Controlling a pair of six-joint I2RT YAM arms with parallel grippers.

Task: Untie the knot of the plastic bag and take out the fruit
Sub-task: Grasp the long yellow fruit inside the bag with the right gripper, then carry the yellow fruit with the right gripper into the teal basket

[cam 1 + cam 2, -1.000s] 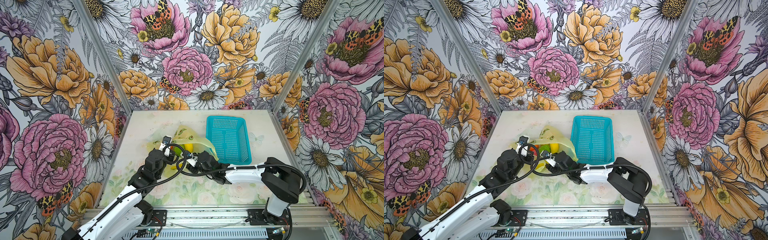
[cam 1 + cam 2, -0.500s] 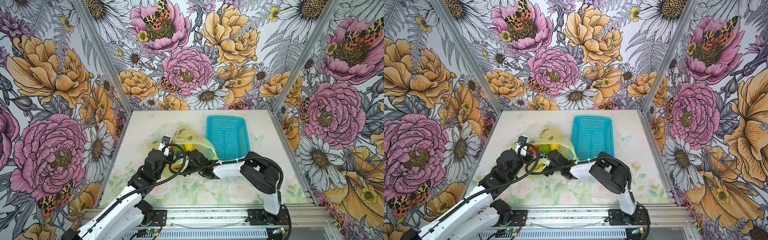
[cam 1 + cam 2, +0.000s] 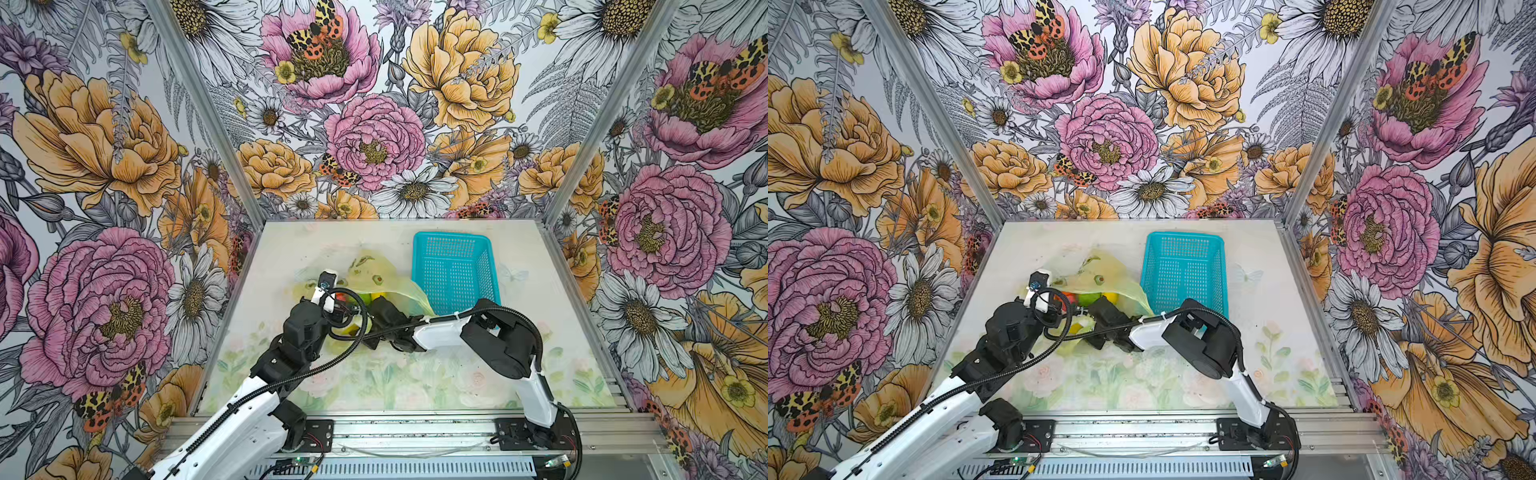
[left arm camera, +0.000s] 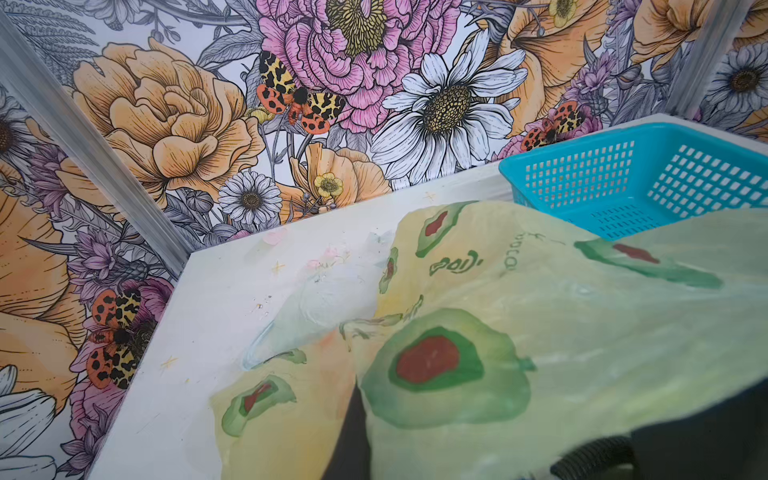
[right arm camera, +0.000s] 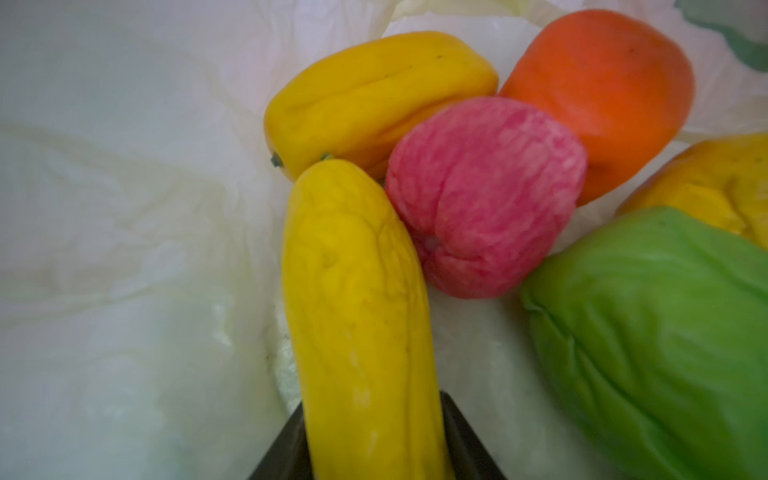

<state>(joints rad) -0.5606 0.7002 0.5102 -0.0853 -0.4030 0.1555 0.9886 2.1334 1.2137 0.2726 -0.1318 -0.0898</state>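
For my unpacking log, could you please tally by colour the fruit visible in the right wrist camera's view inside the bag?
Yellow fruit: 3
Orange fruit: 1
Pink fruit: 1
Green fruit: 1
Total: 6, counting only what this view shows.

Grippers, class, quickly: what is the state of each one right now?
Left gripper: shut, pinching the plastic bag film.
Right gripper: closing on the yellow banana.

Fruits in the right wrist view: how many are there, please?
6: banana nearest the camera, mango beyond it, pink fruit beside both, orange behind that, green fruit, yellow fruit behind it; others may be hidden.
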